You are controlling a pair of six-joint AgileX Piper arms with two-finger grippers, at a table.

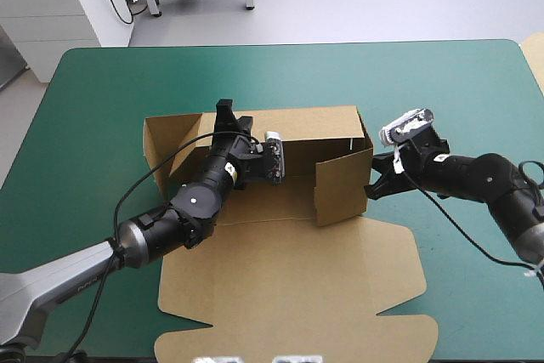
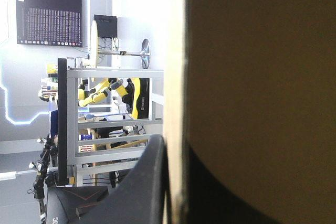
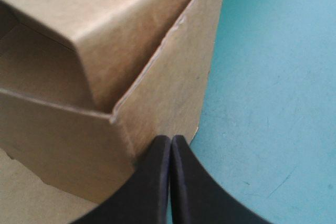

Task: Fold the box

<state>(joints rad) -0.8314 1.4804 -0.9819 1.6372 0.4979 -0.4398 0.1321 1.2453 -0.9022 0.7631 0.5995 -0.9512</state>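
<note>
The brown box (image 1: 293, 129) stands mid-table with its back wall and right wall (image 1: 344, 184) raised, and its left flap (image 1: 166, 138) angled outward. Its lid (image 1: 289, 295) lies flat toward the table's front edge. My left gripper (image 1: 228, 115) reaches over the box floor to the top of the back wall. In the left wrist view the board (image 2: 252, 77) stands between the black fingers (image 2: 152, 182), so the left gripper (image 2: 176, 146) is shut on it. My right gripper (image 1: 372, 184) is shut, its tip (image 3: 170, 139) touching the upper outer side of the right wall (image 3: 173, 93).
The teal-green cover (image 1: 442, 82) shows on every side of the box, widest at the far side and the right. The lid's front flaps (image 1: 297, 342) reach close to the table's front edge. A pale beige edge (image 1: 535, 57) shows at the table's far right.
</note>
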